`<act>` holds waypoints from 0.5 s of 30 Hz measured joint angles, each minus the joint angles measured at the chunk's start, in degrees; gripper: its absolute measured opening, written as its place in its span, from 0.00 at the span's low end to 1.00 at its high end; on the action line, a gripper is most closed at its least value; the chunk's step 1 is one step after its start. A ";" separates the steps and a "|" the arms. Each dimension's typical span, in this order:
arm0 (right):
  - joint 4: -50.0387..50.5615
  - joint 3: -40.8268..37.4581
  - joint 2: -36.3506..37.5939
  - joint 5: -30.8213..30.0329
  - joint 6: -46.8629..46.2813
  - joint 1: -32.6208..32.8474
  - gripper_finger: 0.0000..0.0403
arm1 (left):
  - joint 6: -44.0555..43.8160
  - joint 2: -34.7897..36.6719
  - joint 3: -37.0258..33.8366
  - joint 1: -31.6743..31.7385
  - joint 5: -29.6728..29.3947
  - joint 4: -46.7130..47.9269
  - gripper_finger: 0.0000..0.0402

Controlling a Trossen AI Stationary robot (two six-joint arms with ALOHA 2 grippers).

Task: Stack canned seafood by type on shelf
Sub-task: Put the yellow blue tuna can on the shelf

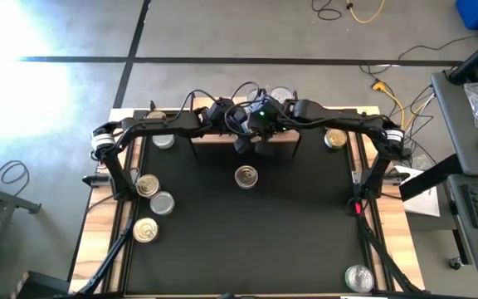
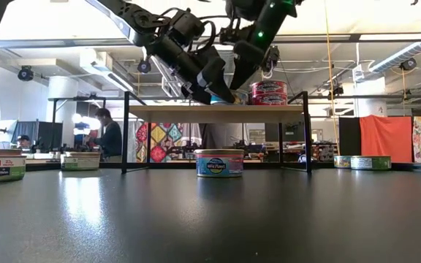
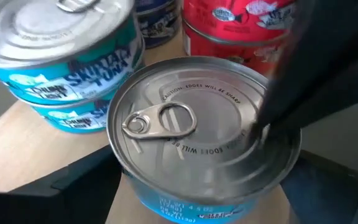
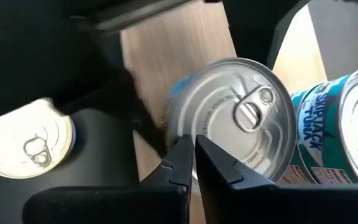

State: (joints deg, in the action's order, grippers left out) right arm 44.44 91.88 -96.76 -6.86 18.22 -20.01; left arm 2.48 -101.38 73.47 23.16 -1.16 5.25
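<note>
Both grippers are meeting over the shelf (image 1: 282, 138) at twelve o'clock on the black table (image 1: 247, 232). Reaching in from nine o'clock, the left gripper (image 2: 209, 89) is standing with its fingers spread wide around a silver-lidded, blue-labelled can (image 3: 204, 130) on the shelf's light-wood top; whether the fingers are touching the can's sides cannot be told. Coming from three o'clock, the right gripper (image 4: 194, 163) is pinching its fingers together on nothing, its tips resting at the rim of that same can's lid.

Beside this can, two teal skipjack tuna cans (image 3: 61, 59) are sitting stacked, and two stacked red-labelled cans are standing just behind at the shelf's far edge.

Below the shelf, a blue can (image 2: 219, 162) is lying alone at the table's centre. Three loose cans (image 1: 153, 204) are clustering at nine o'clock, another (image 1: 163, 140) is waiting at eleven o'clock, a gold-lidded one (image 1: 335, 139) is sitting at one o'clock, and a silver one (image 1: 359, 278) is resting at five o'clock.

In the room beyond, a person (image 2: 109, 136) is sitting.
</note>
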 joint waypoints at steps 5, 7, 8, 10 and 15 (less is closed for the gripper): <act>-0.55 0.00 -1.22 0.36 0.56 -0.65 0.03 | 0.00 -0.07 -0.02 0.00 1.15 0.81 0.97; -0.51 0.04 -1.37 0.34 0.59 -0.68 0.03 | 0.02 -0.07 -0.02 0.00 1.29 0.93 0.97; -0.45 0.07 -1.40 0.34 0.69 -0.68 0.03 | 0.02 -0.07 -0.02 0.00 1.39 0.96 0.97; -0.39 0.07 -1.41 0.30 0.92 -0.68 0.03 | 0.12 -0.07 -0.02 0.00 1.63 1.01 0.98; 1.34 0.07 -1.04 -0.13 0.57 -0.75 0.03 | 3.07 0.27 -0.04 -0.17 2.46 3.64 0.99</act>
State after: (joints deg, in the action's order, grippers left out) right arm 45.78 91.94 -97.80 -6.99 18.79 -20.76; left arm 5.55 -101.11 73.43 22.99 1.30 8.90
